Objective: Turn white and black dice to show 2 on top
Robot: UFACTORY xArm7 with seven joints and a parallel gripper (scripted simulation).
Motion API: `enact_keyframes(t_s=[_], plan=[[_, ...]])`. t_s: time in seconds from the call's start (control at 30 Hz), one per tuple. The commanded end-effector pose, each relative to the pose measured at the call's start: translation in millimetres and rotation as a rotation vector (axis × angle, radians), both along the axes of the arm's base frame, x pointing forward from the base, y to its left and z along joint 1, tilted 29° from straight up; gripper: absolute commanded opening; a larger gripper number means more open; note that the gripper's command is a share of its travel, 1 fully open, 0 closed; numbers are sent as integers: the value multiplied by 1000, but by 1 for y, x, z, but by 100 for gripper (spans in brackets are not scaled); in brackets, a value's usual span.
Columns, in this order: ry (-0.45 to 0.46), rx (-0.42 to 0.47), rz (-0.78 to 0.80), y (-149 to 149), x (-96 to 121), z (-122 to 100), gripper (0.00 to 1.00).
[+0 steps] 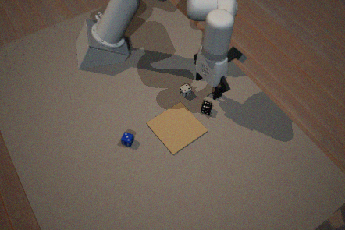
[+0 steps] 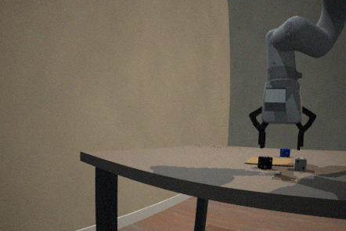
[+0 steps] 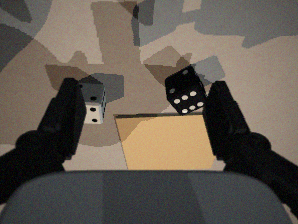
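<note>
The white die [image 1: 185, 90] [image 2: 300, 164] [image 3: 95, 102] lies on the table off the mat; its top appears to show 4, partly hidden by a finger in the wrist view. The black die [image 1: 206, 107] [image 2: 264, 162] [image 3: 185, 90] lies off the mat near its edge, with 6 apparently on top and a 2 on a side face. The tan mat [image 1: 177, 131] [image 3: 165, 145] lies flat. My gripper [image 1: 208, 86] [image 2: 281, 146] [image 3: 145, 95] is open and empty above the table. In the wrist view, the white die shows by the left finger, the black die by the right finger.
The blue die [image 1: 127, 139] [image 2: 285, 153] lies on the table beyond the mat, apart from it; its top pips are small, possibly 3. The arm's base [image 1: 103, 54] stands at the back left in the top view. The table edge [image 2: 156, 182] runs near the dice in the exterior view.
</note>
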State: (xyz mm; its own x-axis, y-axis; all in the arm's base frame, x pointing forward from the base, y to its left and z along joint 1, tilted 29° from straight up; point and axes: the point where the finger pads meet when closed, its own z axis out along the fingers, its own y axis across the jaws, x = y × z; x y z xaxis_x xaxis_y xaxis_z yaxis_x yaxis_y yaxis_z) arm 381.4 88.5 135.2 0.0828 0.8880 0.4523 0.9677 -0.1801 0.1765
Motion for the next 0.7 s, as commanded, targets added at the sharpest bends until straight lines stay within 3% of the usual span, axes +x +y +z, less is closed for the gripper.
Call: enact_keyframes(t_s=[0.0, 0.17, 0.67], plan=[[9, -3, 2, 0, 23, 1, 100], [9, -3, 2, 0, 37, 5, 100], [9, -3, 2, 0, 38, 5, 100]])
